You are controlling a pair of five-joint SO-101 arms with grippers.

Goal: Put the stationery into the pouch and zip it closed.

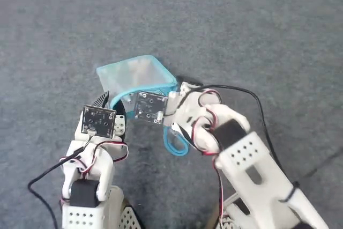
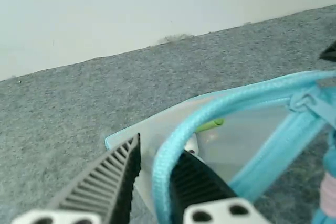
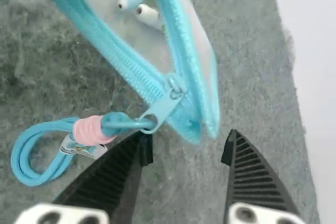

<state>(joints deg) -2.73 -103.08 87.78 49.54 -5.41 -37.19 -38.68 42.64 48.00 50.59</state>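
The left gripper [image 2: 160,153] has its black ribbed fingers [image 2: 113,177] clenched on the light-blue piped rim of the pouch [image 2: 247,135]. They hold that edge arched up off the grey tabletop [image 2: 63,124] at the pouch's near left corner. The lifted rim stands apart from the zip edge below it, so the mouth gapes there.

The right gripper [image 3: 187,140] hangs with its fingers [image 3: 247,171] spread wide, grasping nothing. One fingertip sits just beside the zip pull [image 3: 164,109]. The other stands apart beyond the pouch's end, with the pouch's corner and bare tabletop between the two. The zip pull rests near the pouch's near right corner. A light-blue cord loop [image 3: 37,156], bound with a pink band [image 3: 89,129], trails from it onto the tabletop on the near side.

From above, the translucent, blue-trimmed pouch [image 1: 136,76] sits in the middle of the tabletop [image 1: 268,52], just beyond both arms. The left arm is at the near left and the right arm at the near right, with the cord loop [image 1: 177,146] lying between the pouch and the right arm. Pens [image 3: 139,3] with pale blue and white ends show through the clear wall, along with a green item [image 2: 210,125]. A white wall [image 2: 157,3] rises at the tabletop's far edge.
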